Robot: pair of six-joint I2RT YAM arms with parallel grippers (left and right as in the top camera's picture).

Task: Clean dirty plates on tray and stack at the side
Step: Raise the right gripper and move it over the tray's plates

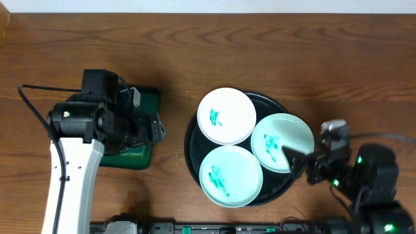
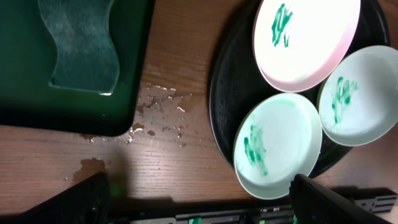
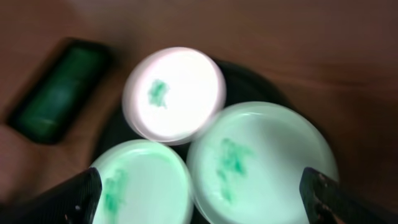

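Observation:
Three dirty plates lie on the black tray [image 1: 191, 144], each with teal smears: a back one [image 1: 226, 116], a right one [image 1: 282, 142] and a front one [image 1: 231, 175]. My right gripper [image 1: 304, 166] is open at the tray's right edge, beside the right plate and holding nothing. In the right wrist view, its fingers [image 3: 329, 196] stand wide either side of the right plate [image 3: 261, 162] and front plate [image 3: 143, 186]. My left gripper [image 1: 151, 129] hangs open and empty over the green tray's right end. The left wrist view shows its fingers [image 2: 87, 199] far apart.
A rectangular green tray [image 2: 25, 81] holding a green sponge [image 2: 84, 43] sits left of the black tray [image 2: 230, 93]. Water drops [image 2: 155, 109] lie on the wood between the two trays. The arms' base rail [image 1: 195, 227] runs along the front edge.

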